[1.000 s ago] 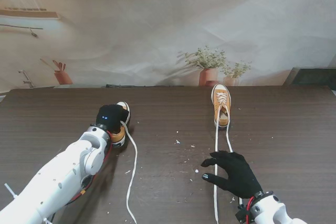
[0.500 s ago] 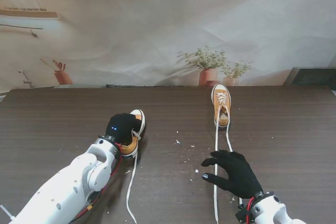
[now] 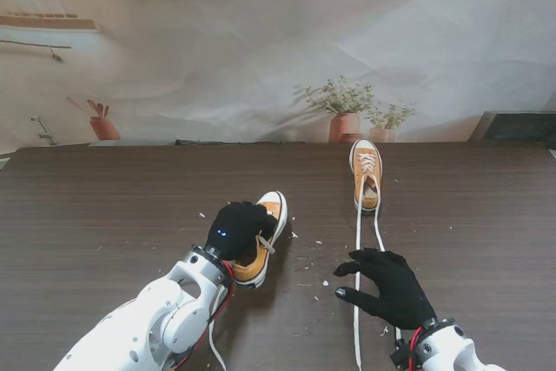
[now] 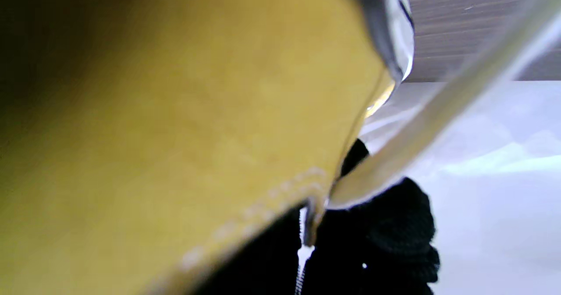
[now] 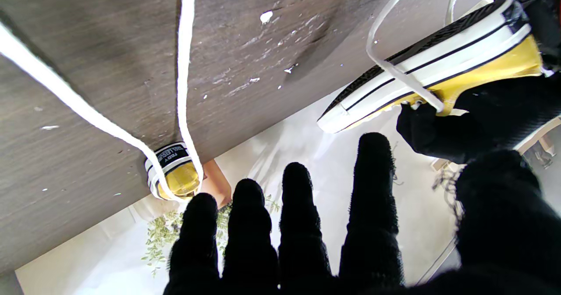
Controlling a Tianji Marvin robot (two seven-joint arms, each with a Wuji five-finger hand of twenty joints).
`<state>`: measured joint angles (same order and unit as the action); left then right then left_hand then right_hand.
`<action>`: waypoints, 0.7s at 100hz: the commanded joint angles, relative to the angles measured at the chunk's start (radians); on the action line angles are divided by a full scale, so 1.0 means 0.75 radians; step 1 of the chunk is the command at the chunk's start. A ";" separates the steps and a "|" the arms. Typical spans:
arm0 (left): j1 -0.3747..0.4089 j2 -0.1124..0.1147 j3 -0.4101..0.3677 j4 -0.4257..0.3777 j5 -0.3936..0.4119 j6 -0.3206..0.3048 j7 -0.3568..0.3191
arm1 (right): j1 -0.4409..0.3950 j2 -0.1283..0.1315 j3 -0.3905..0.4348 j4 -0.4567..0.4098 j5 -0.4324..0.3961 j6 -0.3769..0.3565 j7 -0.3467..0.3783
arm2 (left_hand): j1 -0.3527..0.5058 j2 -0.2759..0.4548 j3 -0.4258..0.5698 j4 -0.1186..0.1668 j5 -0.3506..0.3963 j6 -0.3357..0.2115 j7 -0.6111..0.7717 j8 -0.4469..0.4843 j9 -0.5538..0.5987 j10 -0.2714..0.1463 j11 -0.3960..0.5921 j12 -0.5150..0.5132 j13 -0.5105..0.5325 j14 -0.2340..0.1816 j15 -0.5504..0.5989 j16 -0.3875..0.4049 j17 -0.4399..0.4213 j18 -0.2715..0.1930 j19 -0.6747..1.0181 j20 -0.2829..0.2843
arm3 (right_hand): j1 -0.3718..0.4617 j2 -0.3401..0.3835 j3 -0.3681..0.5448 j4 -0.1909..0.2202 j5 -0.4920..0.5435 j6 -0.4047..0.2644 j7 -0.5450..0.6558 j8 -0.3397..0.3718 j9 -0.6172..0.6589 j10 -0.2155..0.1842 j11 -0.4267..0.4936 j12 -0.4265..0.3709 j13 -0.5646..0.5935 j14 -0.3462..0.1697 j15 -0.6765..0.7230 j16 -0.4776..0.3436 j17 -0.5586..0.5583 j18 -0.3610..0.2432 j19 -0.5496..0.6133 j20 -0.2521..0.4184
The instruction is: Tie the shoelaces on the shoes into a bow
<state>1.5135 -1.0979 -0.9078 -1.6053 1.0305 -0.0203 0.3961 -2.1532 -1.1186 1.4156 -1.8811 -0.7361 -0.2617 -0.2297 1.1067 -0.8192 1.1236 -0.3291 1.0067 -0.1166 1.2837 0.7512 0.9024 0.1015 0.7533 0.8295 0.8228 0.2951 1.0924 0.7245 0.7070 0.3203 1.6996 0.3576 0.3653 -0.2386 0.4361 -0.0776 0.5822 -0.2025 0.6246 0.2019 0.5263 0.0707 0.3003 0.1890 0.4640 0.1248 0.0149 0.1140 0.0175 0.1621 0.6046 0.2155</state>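
Your left hand (image 3: 236, 228) has carried the near shoe (image 3: 261, 249) across the bench (image 3: 104, 206) over the last second, from the left-centre of the stand view toward the middle, and it now sits low and centre in that frame, much closer to your right hand (image 3: 389, 287). The left hand is closed around that shoe from above; the left wrist view is filled by its yellow canvas (image 4: 175, 124) with a lace (image 4: 438, 111) crossing in front. In the right wrist view the sole looks lifted and tilted off the wood.

Your right hand is spread wide, holding nothing, hovering at lower right of the stand view, just beside the long laces (image 3: 357, 258).

I judge this brings both shoes within reach of both hands, but no knot has been started.

Count: two shoes, the held one and the far shoe (image 3: 367, 173) standing upper right of centre. The far shoe trails two loose lace ends toward you; the held shoe's lace (image 3: 211, 336) hangs to the bottom edge.
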 commanded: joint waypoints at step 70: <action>0.041 0.008 0.019 -0.031 0.100 0.062 0.002 | -0.008 0.000 -0.017 -0.010 -0.006 -0.017 0.003 | 0.178 0.057 0.232 0.043 0.071 0.005 0.061 0.046 0.182 -0.018 0.204 0.119 0.026 0.015 0.048 0.072 -0.010 -0.104 0.083 0.021 | 0.046 0.000 -0.072 0.020 0.015 -0.054 -0.017 0.029 0.017 -0.004 0.001 0.020 0.013 0.003 0.004 -0.014 -0.015 -0.017 0.028 -0.033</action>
<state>1.5701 -1.0941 -0.8813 -1.6547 1.1045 0.0210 0.3951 -2.1591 -1.1202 1.4062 -1.8842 -0.7385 -0.2744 -0.2435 1.1155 -0.8196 1.1236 -0.3387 1.0067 -0.1167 1.2843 0.7632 0.9088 0.0951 0.7539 0.8430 0.8228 0.3029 1.0924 0.7331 0.7005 0.3206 1.6997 0.3585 0.3750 -0.2386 0.4152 -0.0776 0.5822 -0.2031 0.6245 0.2025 0.5263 0.0707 0.3003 0.1890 0.4641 0.1248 0.0149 0.1140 0.0175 0.1622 0.6122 0.2135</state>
